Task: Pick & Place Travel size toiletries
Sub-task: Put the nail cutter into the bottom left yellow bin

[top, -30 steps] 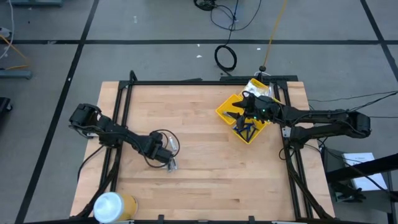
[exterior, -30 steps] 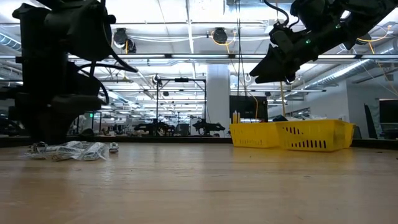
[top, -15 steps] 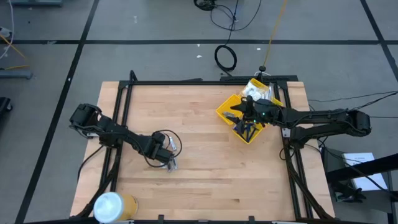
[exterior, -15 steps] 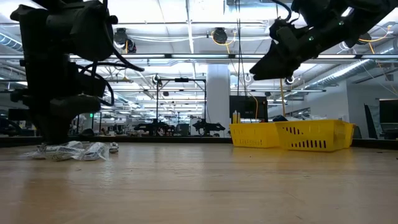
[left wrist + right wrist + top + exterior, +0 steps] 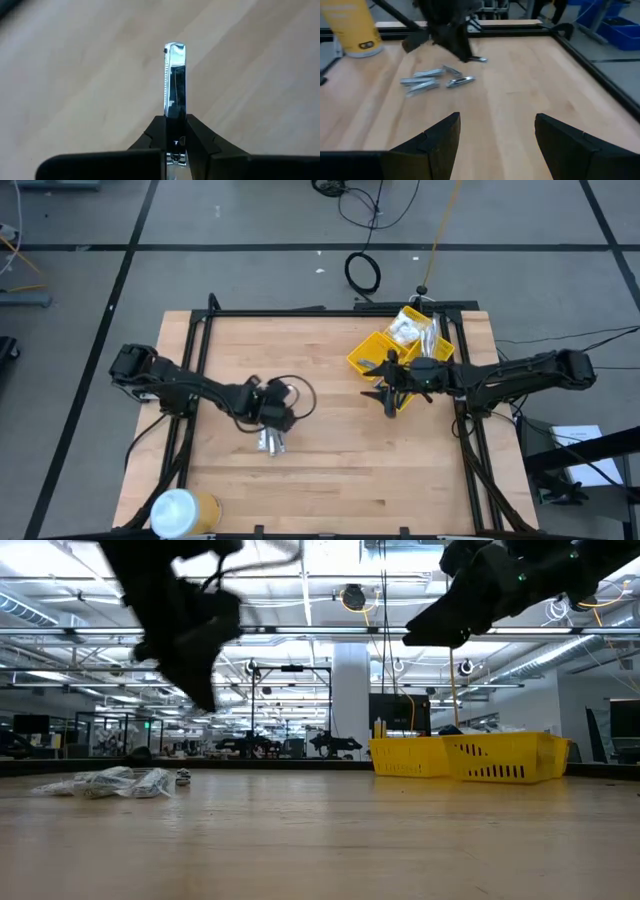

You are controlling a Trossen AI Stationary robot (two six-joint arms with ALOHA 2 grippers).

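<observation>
The travel size toiletries (image 5: 271, 442) lie in a small silvery and clear heap on the wooden table (image 5: 330, 470); the low view shows the heap (image 5: 112, 781) at the left, and the right wrist view shows the heap (image 5: 429, 80) too. Just above and beyond it, my left gripper (image 5: 284, 420) is shut on one narrow silvery piece (image 5: 175, 80), which also shows as a small silvery piece (image 5: 479, 59) in the right wrist view. My right gripper (image 5: 377, 381) hangs open and empty over the table beside the yellow bin (image 5: 400, 345). My left gripper pinches the silvery piece by its rear end (image 5: 175, 122) between its two fingers, which lie along it. The fingers slant down at the table. The piece sticks straight out ahead of the fingertips, edge-on, lifted clear of the table and of the heap.
The yellow compartmented bin (image 5: 470, 756) stands at the far right with packets inside. A big white-and-yellow cylinder (image 5: 180, 511) stands at the near left corner. A black frame (image 5: 200, 340) runs along the table's edges. Bare wood lies between heap and bin.
My left gripper has shut on a silvery piece at the heap, then risen with it and drawn toward the table's right, rolling as it went; the piece is lifted clear. My right gripper has swung from above the bin toward the near edge, still open.
</observation>
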